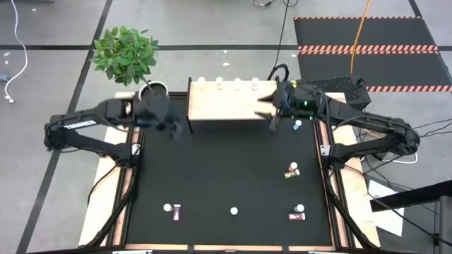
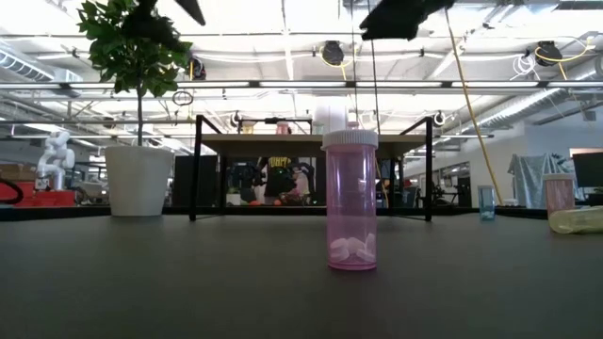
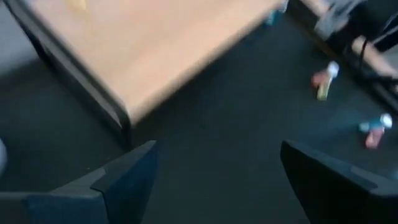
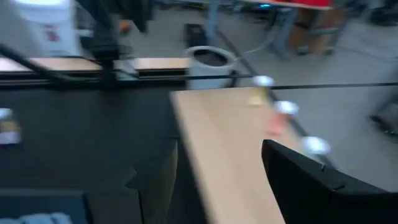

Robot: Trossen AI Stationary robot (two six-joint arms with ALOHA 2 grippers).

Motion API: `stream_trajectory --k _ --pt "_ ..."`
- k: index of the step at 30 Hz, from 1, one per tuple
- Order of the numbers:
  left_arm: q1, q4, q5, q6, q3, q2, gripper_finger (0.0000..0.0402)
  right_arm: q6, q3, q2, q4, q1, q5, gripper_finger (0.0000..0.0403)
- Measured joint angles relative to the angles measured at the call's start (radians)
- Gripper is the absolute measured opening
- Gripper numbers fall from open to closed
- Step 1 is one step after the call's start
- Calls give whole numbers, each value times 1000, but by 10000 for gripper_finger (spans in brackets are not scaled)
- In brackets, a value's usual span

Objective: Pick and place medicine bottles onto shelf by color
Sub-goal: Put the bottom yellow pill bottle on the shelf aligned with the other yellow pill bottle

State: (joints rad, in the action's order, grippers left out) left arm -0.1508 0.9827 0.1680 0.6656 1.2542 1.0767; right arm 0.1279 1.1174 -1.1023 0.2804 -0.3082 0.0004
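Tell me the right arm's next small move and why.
Probably swing the right gripper away from the shelf toward the teal bottle standing on the mat just beside it. Its fingers are open and hold nothing, four bottles already line the shelf's far edge, and that bottle looks the closest one left. The left gripper waits open at the shelf's other end.
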Motion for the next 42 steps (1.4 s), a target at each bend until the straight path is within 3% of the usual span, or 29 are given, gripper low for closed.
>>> stream_trajectory --k 5,8,15,19,22,28,32,36,42 --pt "235 18 4 256 -108 9 335 -136 -99 1 -122 119 -47 231" --pt "354 19 -2 271 -134 20 335 -257 -170 0 -204 188 -42 231" --pt "550 39 -1 26 -135 25 335 -282 -198 -27 -242 451 214 212" --pt "633 60 0 12 -168 24 335 -285 -181 -88 -350 548 359 206" --pt "727 41 -17 71 -238 24 335 -307 -153 -164 -439 580 401 206" --pt "988 -179 -34 241 -417 23 335 -366 -14 -346 -482 625 420 206" --pt "1126 -250 27 283 -500 23 335 -386 62 -435 -478 659 464 205" --pt "1201 -389 64 277 -606 23 335 -412 88 -474 -484 697 514 205" --pt "1225 -648 80 345 -787 23 335 -468 88 -481 -475 758 648 205"
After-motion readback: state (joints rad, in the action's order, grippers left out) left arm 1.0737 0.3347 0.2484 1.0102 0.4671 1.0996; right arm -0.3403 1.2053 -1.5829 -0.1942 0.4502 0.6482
